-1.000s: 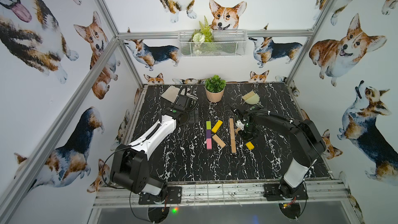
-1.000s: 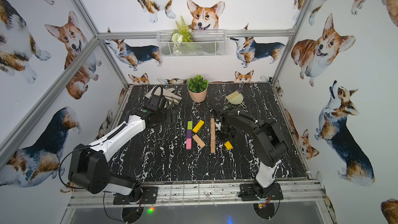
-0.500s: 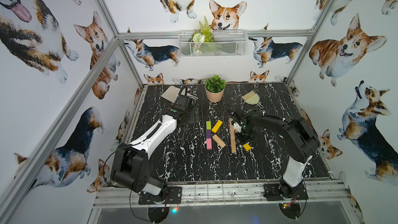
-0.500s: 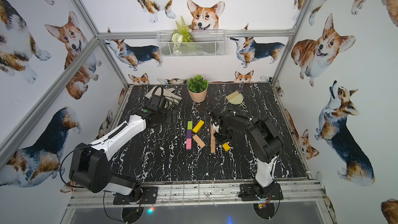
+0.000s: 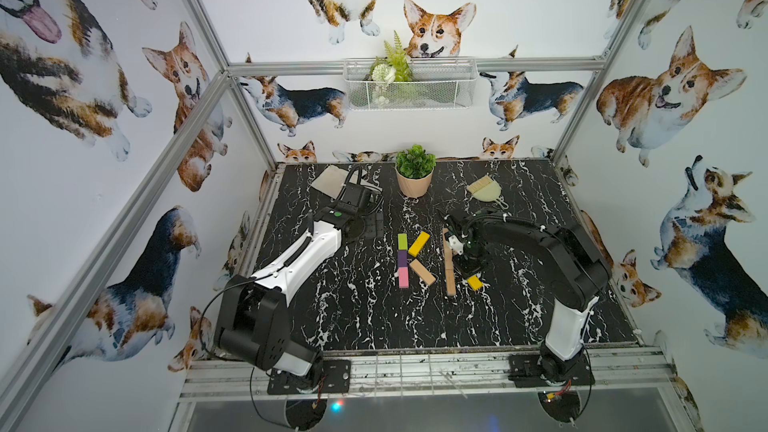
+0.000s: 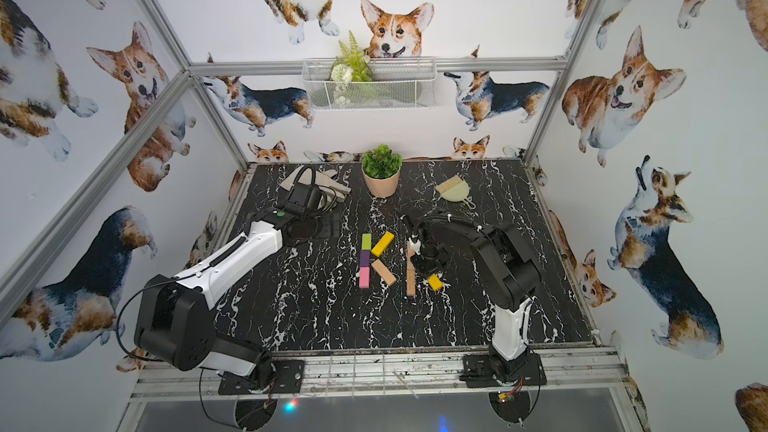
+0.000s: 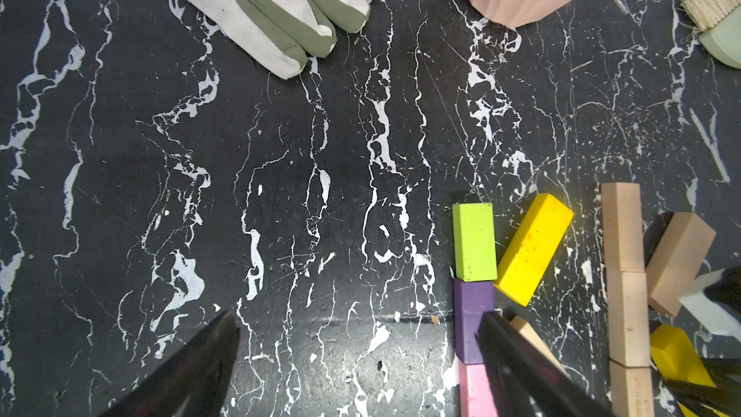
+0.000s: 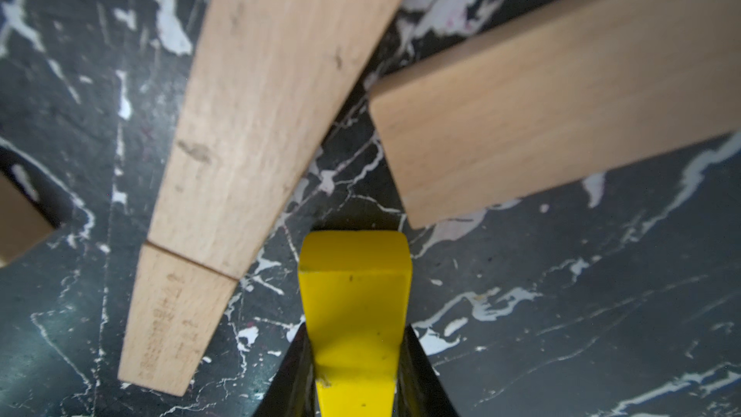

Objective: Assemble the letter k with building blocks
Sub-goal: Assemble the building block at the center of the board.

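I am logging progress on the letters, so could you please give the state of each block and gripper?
left gripper: open, empty
right gripper: shut on held yellow block
held yellow block: gripped
green block: flat, butting purple block
purple block: flat, between green and pink
pink block: flat, butting purple
free yellow block: flat, slanted
tan block by pink: flat, slanted
tan column: three bricks flat, end to end
tan block by column: flat, slanted

Black white-veined marble table (image 5: 332, 309) carries lime (image 5: 402, 241), purple (image 5: 402, 259), pink (image 5: 403, 277), yellow (image 5: 418, 243) and tan (image 5: 422, 273) blocks.
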Tool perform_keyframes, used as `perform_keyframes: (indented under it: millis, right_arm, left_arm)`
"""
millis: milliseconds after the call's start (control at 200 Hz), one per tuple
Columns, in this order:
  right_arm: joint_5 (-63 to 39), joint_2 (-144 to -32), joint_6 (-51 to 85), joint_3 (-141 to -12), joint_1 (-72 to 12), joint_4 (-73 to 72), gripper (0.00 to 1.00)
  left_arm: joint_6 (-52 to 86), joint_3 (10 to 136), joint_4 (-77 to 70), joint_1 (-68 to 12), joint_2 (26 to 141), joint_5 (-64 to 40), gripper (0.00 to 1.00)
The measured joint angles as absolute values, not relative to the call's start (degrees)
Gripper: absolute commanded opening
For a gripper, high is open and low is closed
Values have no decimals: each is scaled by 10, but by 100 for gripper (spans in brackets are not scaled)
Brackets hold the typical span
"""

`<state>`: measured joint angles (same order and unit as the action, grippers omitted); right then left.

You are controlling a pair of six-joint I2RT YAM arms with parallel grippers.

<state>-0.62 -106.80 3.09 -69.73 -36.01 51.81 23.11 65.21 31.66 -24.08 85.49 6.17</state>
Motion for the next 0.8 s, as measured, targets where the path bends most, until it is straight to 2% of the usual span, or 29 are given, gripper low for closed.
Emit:
perform_keyframes:
  millis: [435,590,735,796]
  right_arm:
    - [-4,-1070,30,-702,-364,513,0]
    - [-2,-1070,31,-702,-364,512,22]
    - [-2,-1068,32,-702,-364,511,30]
    - [-1,-1066,32,-702,-364,507,37]
  left_arm:
    - [232,652,317,-241,856,62,95]
    - [233,652,317,-241,856,62,95]
    - [233,652,317,-241,856,62,95]
    - [233,652,317,-241,856,62,95]
